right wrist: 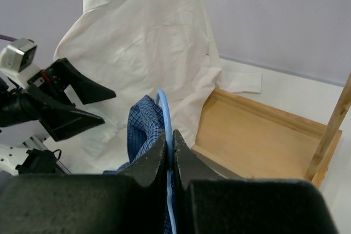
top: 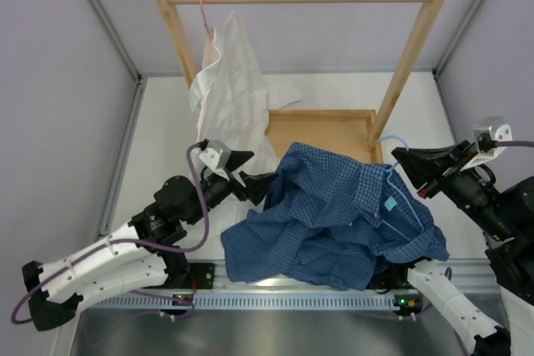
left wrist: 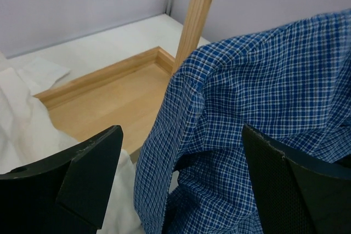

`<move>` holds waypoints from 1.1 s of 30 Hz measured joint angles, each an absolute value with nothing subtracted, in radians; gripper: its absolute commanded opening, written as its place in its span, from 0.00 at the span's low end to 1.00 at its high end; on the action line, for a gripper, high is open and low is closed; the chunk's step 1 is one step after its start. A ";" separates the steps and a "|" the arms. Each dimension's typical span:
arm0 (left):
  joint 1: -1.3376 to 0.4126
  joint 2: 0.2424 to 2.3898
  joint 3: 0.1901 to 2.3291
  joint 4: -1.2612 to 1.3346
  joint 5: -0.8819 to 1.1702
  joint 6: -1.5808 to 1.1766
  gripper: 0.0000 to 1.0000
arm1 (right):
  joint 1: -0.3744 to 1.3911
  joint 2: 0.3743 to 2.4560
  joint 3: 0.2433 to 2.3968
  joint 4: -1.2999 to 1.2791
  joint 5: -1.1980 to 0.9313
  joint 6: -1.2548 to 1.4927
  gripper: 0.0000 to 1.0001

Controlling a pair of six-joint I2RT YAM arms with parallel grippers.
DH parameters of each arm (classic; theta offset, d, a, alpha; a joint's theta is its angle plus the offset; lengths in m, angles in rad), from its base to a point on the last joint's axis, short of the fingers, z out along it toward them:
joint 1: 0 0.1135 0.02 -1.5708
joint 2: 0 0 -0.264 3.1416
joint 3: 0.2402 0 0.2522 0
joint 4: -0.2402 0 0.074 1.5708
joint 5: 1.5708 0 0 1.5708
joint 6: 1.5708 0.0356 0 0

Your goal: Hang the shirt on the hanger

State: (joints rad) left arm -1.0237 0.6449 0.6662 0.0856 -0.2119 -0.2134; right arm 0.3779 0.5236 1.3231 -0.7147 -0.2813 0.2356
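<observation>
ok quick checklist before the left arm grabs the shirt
1. right gripper shut on the hanger: ok
2. left gripper open: ok
3. edge of the shirt between the left fingers: not yet, it is just ahead of them
4. white shirt clear of those fingers: not ok, it lies right beside one
5. hanger arms inside the shirt: cannot tell, fabric hides them

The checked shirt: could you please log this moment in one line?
left gripper: open just short of blue checked shirt shoulder | right gripper: shut on light-blue wire hanger | shirt: draped partly over hanger
</observation>
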 measured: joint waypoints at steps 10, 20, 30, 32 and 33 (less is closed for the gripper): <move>-1.024 1.010 0.695 0.146 -0.205 -0.163 0.00 | 0.378 0.531 1.369 -0.727 -0.317 0.234 0.00; -0.987 1.136 0.897 0.085 -0.660 -0.347 0.00 | 0.378 0.428 1.368 -0.736 -0.187 0.200 0.00; -0.934 1.142 0.899 -0.003 -0.688 -0.490 0.00 | 0.422 0.392 1.369 -0.778 -0.080 0.184 0.00; -0.922 1.148 0.899 -0.012 -0.672 -0.505 0.00 | 0.433 0.392 1.369 -0.780 -0.068 0.184 0.00; -0.918 1.151 0.899 -0.014 -0.665 -0.509 0.00 | 0.438 0.393 1.369 -0.780 -0.065 0.184 0.00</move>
State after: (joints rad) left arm -0.9184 1.1515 0.8986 -0.0143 -0.6655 -0.5095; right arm 0.4381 0.3927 1.3689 -0.7803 -0.0650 0.1837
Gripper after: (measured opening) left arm 0.010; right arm 0.009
